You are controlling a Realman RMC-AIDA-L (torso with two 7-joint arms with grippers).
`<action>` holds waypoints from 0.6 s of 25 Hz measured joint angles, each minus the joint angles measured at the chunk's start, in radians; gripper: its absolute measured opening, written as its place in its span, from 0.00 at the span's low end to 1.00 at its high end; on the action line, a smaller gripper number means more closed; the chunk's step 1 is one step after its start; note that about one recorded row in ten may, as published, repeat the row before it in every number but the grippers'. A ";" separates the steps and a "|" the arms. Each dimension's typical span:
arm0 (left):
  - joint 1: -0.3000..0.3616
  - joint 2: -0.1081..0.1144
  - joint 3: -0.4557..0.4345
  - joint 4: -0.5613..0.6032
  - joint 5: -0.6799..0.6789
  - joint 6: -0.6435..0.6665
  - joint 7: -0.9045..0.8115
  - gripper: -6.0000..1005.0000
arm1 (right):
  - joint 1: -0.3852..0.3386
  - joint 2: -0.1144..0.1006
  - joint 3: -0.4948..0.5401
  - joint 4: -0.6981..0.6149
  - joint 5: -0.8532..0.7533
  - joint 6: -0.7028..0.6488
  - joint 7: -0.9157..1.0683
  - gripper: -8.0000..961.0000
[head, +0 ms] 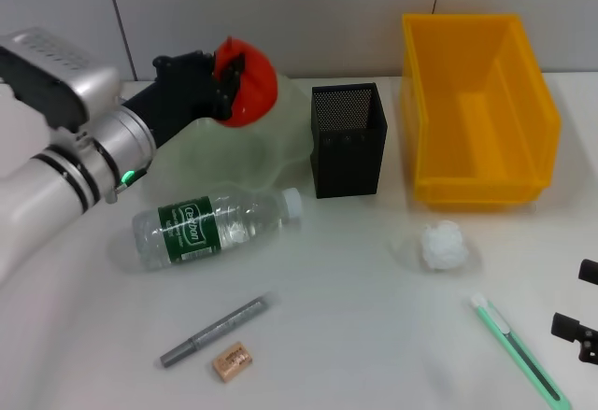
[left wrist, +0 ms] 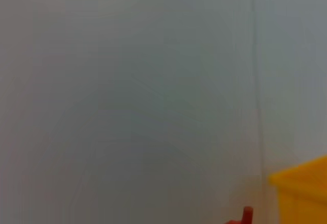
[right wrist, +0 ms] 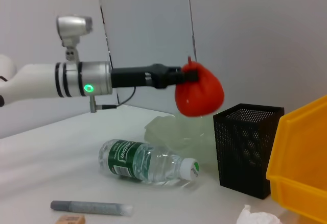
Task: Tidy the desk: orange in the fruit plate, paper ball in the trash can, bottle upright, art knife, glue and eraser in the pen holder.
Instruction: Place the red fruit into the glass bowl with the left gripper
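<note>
One orange [head: 250, 81] (in left end effector [head: 227, 81])

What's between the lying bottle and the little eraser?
In the head view, the grey glue stick lies between the bottle and the eraser.

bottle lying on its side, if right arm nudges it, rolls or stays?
The bottle is round and lies on its side on the table, so a sideways nudge would probably roll it. It looks clear and nearly empty, so likely light and easily skidded.

Glossy clear plastic bottle [head: 213, 225], black metal mesh pen holder [head: 348, 139], crumpled paper ball [head: 442, 245].
</note>
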 joint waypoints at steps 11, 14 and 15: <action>-0.013 -0.001 -0.045 -0.050 -0.029 -0.176 0.119 0.20 | 0.002 -0.001 0.000 -0.011 0.000 0.000 -0.009 0.88; -0.012 -0.001 -0.045 -0.052 -0.029 -0.179 0.115 0.23 | 0.004 -0.001 0.000 -0.011 0.000 0.000 -0.009 0.88; -0.012 -0.001 -0.045 -0.059 -0.029 -0.188 0.113 0.24 | 0.005 -0.002 0.000 -0.011 0.000 0.000 -0.009 0.88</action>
